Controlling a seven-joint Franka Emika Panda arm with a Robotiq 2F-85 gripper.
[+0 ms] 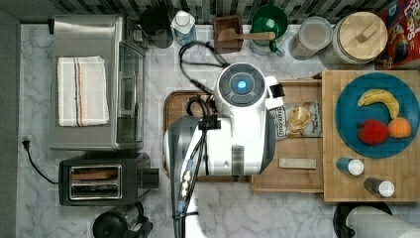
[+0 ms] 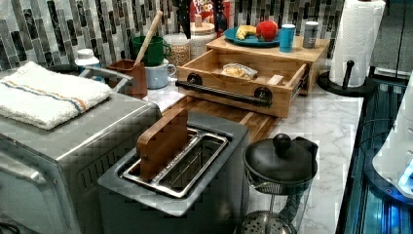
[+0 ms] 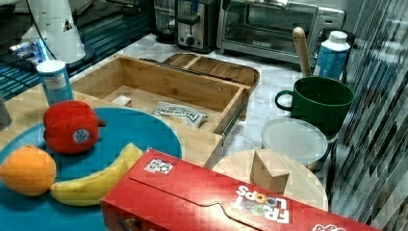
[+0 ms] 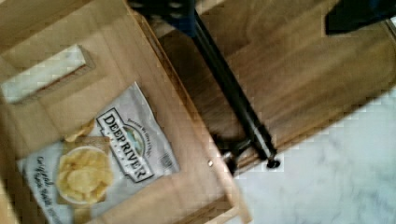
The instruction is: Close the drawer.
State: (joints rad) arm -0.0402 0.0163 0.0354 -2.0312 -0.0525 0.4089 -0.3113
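The counter [image 1: 297,213] was white marble with grey lines. Behind it stood a wall [image 2: 53,29] of thin grey, black and white tiles.

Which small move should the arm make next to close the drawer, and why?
Probably lower toward the black handle and push. The drawer stands pulled out, chip bag lying flat inside, and the wrist view looks down on the handle from above, nothing touching it.
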